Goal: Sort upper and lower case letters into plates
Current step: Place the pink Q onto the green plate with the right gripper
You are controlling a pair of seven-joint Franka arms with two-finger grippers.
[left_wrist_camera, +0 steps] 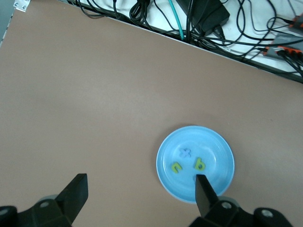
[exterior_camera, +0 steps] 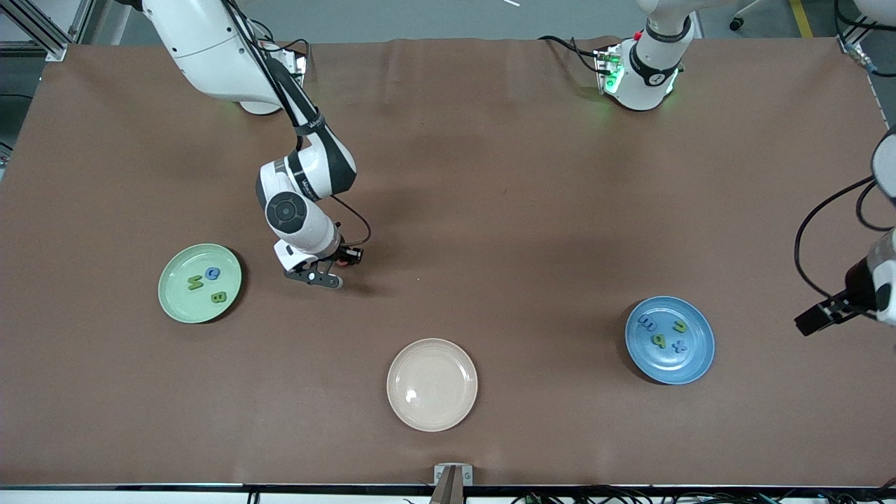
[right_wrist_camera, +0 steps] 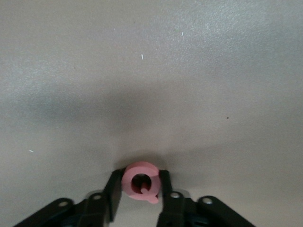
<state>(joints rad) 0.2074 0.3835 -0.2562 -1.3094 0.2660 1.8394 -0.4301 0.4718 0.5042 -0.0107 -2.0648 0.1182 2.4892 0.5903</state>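
Note:
My right gripper (exterior_camera: 316,278) is low over the brown table cover, beside the pale green plate (exterior_camera: 175,302) toward the table's middle. In the right wrist view this gripper (right_wrist_camera: 140,178) is shut on a pink-red letter Q (right_wrist_camera: 130,182). The green plate holds a green M (exterior_camera: 194,283), a blue C (exterior_camera: 212,273) and a green B (exterior_camera: 218,297). The blue plate (exterior_camera: 682,367) holds several small green and blue letters. My left gripper (exterior_camera: 815,320) hangs open and empty at the left arm's end of the table, beside the blue plate (left_wrist_camera: 208,142); its wrist view shows a green n (left_wrist_camera: 176,167) and b (left_wrist_camera: 200,164).
A cream-beige plate (exterior_camera: 432,384) with nothing in it lies between the two coloured plates, nearer to the front camera. Cables and a power brick (left_wrist_camera: 208,19) lie off the table's edge in the left wrist view.

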